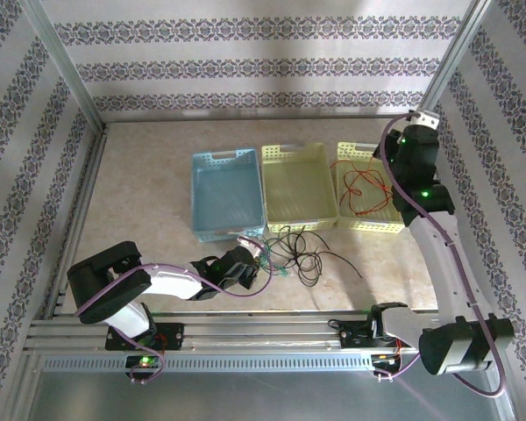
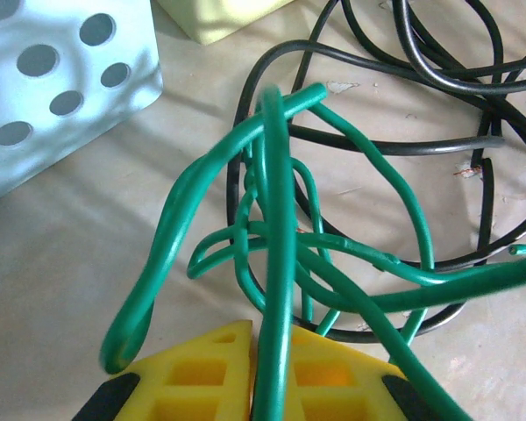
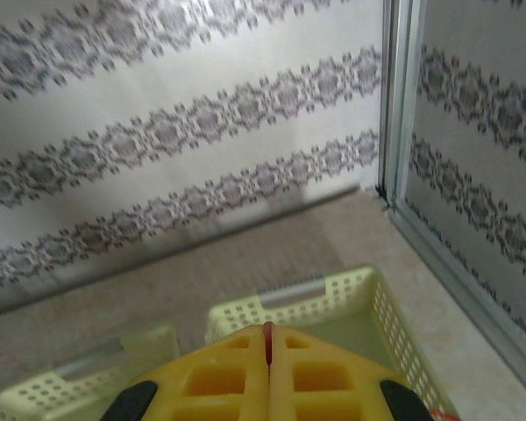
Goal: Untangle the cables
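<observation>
My left gripper (image 2: pixel 254 329) is shut on the green cable (image 2: pixel 276 219), one strand running up between its yellow fingers. The green loops lie over the black cable (image 2: pixel 403 145) on the tabletop. From above, the left gripper (image 1: pixel 250 263) sits low at the left edge of the green cable (image 1: pixel 267 259) and black cable (image 1: pixel 302 250) tangle. The red cable (image 1: pixel 359 189) lies in the right yellow basket (image 1: pixel 368 226). My right gripper (image 1: pixel 393 167) hangs over that basket. A sliver of red cable (image 3: pixel 266 342) shows pinched between the shut right gripper (image 3: pixel 267 329) fingers.
A blue basket (image 1: pixel 212 162), a middle yellow basket (image 1: pixel 285 153) and the right yellow one stand in a row behind the tangle. The blue basket's corner (image 2: pixel 61 79) is close to the left gripper. Metal frame posts and patterned walls enclose the table.
</observation>
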